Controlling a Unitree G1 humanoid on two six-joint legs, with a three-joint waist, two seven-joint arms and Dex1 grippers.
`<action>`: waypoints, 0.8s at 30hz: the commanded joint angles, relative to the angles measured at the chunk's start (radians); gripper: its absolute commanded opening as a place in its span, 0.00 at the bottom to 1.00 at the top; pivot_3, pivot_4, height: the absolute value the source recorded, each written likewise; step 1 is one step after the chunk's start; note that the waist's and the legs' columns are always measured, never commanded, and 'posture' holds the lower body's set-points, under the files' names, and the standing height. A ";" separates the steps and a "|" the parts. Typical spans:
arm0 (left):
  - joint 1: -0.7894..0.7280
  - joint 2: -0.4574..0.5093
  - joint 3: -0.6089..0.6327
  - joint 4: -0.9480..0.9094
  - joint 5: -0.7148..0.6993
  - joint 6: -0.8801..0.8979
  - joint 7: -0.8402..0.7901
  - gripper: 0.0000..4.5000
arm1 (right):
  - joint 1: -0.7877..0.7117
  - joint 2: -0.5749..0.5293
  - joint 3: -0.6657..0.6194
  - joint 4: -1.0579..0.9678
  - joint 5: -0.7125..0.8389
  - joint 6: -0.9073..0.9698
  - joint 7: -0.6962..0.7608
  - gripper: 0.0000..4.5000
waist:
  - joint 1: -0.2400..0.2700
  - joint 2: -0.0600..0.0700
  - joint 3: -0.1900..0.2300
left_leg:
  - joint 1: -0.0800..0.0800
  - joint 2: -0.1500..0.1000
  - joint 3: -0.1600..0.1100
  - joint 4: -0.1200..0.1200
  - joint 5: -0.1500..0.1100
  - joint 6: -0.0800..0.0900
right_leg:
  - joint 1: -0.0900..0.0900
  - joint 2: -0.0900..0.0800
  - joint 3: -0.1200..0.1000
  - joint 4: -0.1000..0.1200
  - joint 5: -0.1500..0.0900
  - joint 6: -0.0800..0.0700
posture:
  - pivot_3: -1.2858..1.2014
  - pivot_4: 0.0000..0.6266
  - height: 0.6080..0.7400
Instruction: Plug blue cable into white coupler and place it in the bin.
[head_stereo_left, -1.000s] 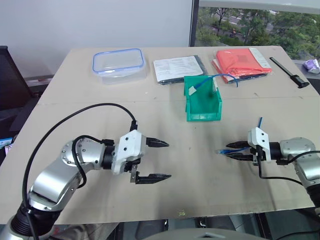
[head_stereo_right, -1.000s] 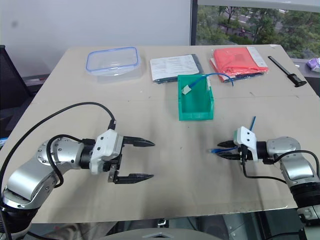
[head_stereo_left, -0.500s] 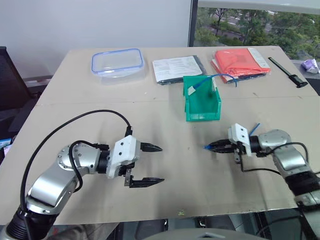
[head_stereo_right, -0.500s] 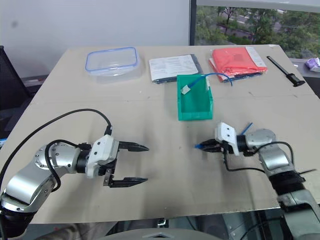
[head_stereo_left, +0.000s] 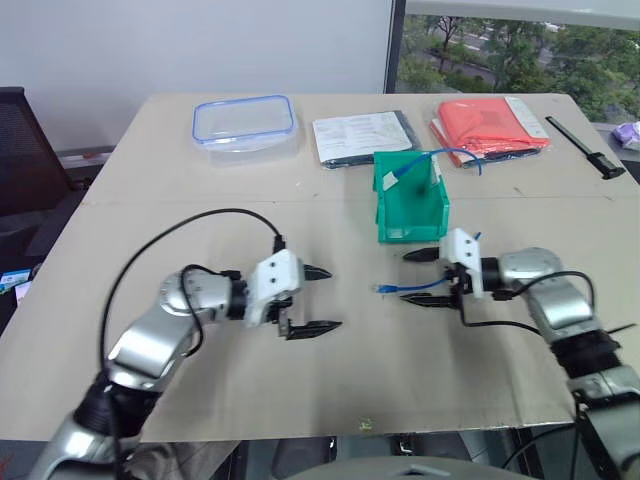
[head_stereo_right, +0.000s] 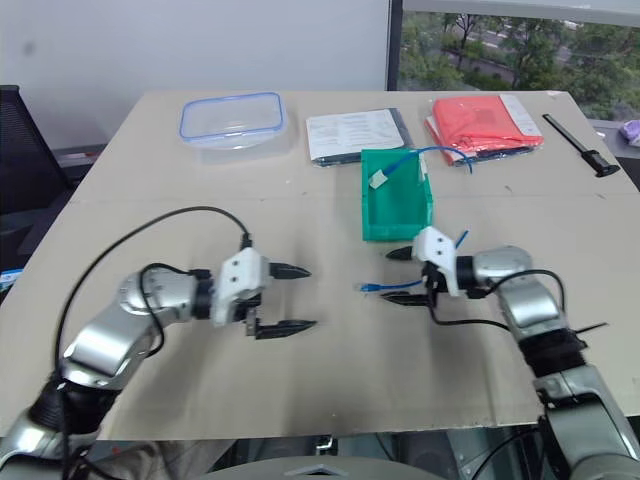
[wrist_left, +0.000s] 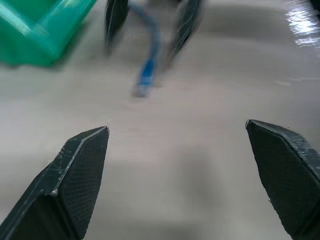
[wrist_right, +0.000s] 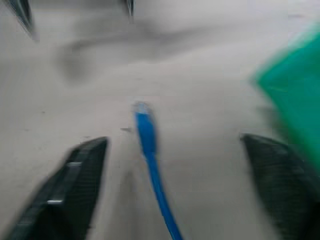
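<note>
Left eye view is showing us the blue cable (head_stereo_left: 408, 288) lying between the spread fingers of our right pincer (head_stereo_left: 418, 277), its plug end pointing toward our left side and sitting just above or on the desk (head_stereo_left: 200, 190); we cannot tell whether either finger is touching it. Right wrist view is giving us the same cable (wrist_right: 150, 155) running up the middle with a black finger well off to each side, so that pincer is standing released. Just behind it the green bin (head_stereo_left: 409, 205) is sitting on the desk, holding another blue cable (head_stereo_left: 425, 160) that is draping over its back rim, with a small white coupler (head_stereo_right: 376, 180) inside. Our left pincer (head_stereo_left: 322, 298) is hovering near the desk's middle, facing the right one, fingers wide apart and grasping nothing. Farther back we are seeing a clear blue-rimmed container (head_stereo_left: 244, 121), a printed sheet (head_stereo_left: 362, 136) and a red folder (head_stereo_left: 492, 123).
</note>
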 joint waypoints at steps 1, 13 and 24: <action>-0.075 -0.059 -0.052 0.105 0.050 -0.066 -0.019 1.00 | 0.143 -0.028 -0.130 -0.214 0.130 0.104 -0.064 0.99 | 0.000 -0.001 0.000 | 0.000 0.000 0.000 0.000 0.000 0.000 | 0.000 0.000 0.000 0.000 0.000 0.000 | 0.52 0.24 1.00; -0.319 -0.193 -0.189 0.483 0.152 -0.237 -0.233 0.83 | 0.671 0.069 -0.283 -0.499 0.122 -0.053 -0.259 1.00 | -0.017 -0.002 0.000 | 0.001 0.001 -0.002 0.001 0.000 0.000 | 0.000 0.002 0.002 0.000 0.000 0.000 | 0.52 0.24 1.00; -0.327 -0.207 -0.187 0.513 0.174 -0.272 -0.274 0.01 | 0.655 0.074 -0.247 -0.485 0.117 -0.078 -0.307 1.00 | -0.012 -0.002 0.000 | 0.001 0.001 -0.003 0.001 0.000 0.000 | 0.000 0.002 0.002 0.000 0.000 0.000 | 0.52 0.24 1.00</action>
